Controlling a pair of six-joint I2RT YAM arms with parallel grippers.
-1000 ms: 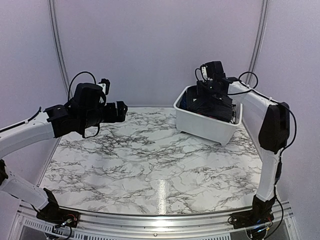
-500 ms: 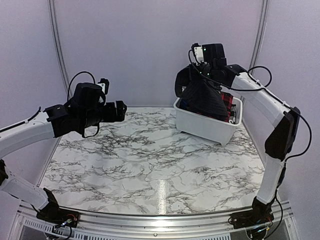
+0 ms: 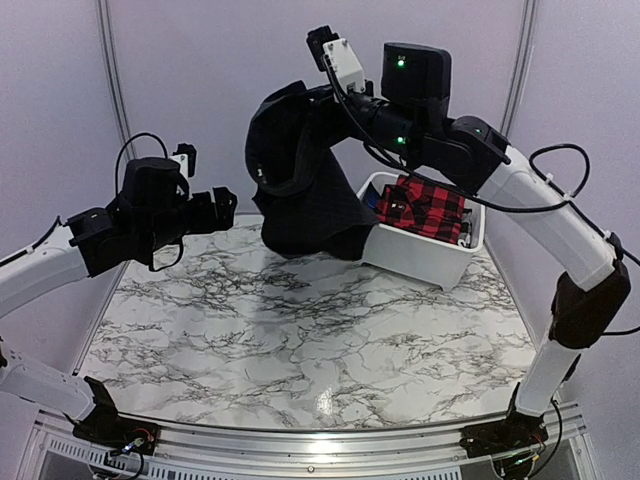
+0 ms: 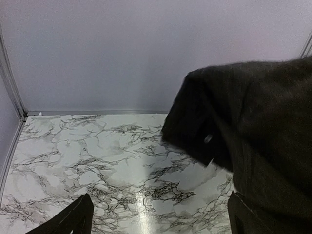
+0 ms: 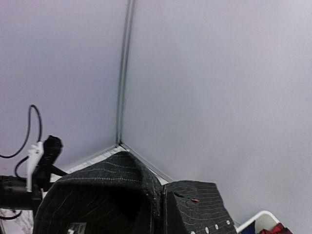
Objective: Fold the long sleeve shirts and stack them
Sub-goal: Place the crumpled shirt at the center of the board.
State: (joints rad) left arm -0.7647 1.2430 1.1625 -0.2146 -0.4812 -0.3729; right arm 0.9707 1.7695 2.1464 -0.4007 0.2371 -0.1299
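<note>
A black pinstriped long sleeve shirt (image 3: 300,195) hangs in the air over the table's back middle, its lower folds just left of the bin. My right gripper (image 3: 303,100) is raised high and shut on the shirt's top, its fingers buried in the cloth. The right wrist view shows the bunched pinstripe cloth (image 5: 112,200) with small pale buttons. A red-and-black plaid shirt (image 3: 428,205) lies in the white bin (image 3: 420,262). My left gripper (image 3: 225,205) hovers open at the left, pointing at the hanging shirt (image 4: 253,126), with nothing between its fingers (image 4: 80,217).
The white bin stands at the back right of the marble table (image 3: 300,340), against the wall. Purple-grey walls close the back and sides. The raised right arm (image 3: 530,200) arches over the bin. Bare marble lies below and in front of the hanging shirt.
My right arm has lifted the black shirt out of the bin and swung it up and left, uncovering the plaid shirt. The left gripper has drifted slightly left, still open.
</note>
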